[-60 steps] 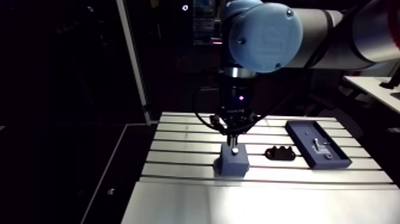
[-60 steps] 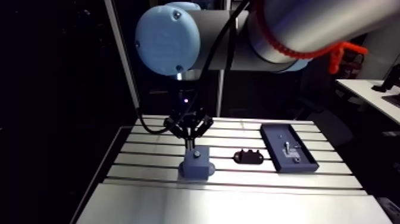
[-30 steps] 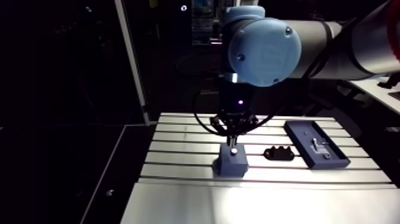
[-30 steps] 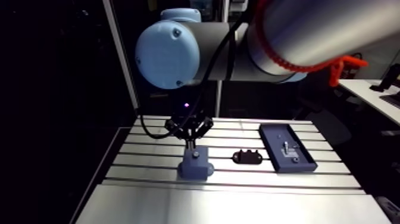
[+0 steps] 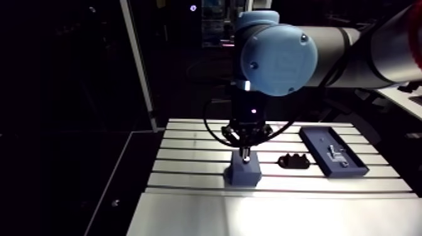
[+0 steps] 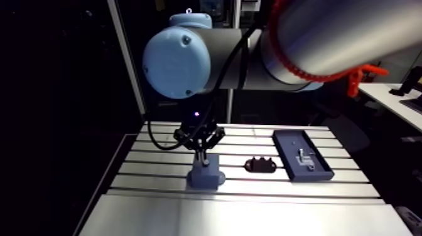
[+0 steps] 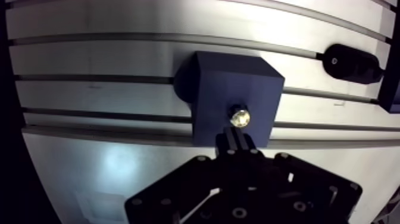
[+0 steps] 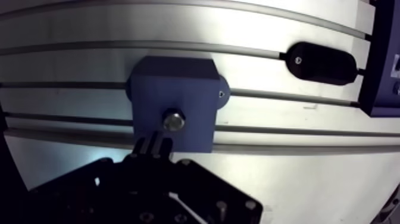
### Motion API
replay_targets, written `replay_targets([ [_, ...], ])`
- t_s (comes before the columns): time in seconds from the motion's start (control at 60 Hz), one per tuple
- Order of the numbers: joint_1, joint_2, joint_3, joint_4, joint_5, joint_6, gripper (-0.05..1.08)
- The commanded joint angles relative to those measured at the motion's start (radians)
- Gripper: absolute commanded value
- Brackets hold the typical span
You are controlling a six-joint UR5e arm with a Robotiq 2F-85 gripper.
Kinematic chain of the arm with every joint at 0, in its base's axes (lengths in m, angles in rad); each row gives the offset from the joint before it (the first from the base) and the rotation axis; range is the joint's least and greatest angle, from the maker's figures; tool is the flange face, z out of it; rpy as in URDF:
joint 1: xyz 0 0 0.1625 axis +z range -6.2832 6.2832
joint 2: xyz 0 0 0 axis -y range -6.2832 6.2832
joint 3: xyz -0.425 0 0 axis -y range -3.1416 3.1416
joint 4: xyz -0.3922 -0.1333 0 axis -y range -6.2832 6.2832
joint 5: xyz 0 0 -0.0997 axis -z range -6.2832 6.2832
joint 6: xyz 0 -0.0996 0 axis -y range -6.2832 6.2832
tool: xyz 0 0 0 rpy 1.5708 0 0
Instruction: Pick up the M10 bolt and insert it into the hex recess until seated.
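Right now the gripper (image 7: 238,137) is seen poised over the blue block (image 7: 220,77) on the slotted table (image 7: 89,59), its fingers (image 7: 233,144) drawn together with nothing made out between them. The M10 bolt (image 7: 239,117) is found standing in the block's top face, at twelve o'clock from the fingertips and just beside them; whether contact is made cannot be told. Its end is viewed head-on, so the long axis is judged upright, in line with a downward push. Seating looks nearly done; a straight press would be called for. At three o'clock of the block in the arm view, a black piece (image 5: 294,161) and a tray (image 5: 333,152) are seen.
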Motion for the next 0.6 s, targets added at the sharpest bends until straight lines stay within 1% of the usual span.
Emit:
replay_targets([
  [0.017,-0.005,0.003,0.006,-0.001,0.0,-0.001,1.08],
  [0.6,-0.012,0.016,0.011,-0.004,0.003,-0.003,1.08],
])
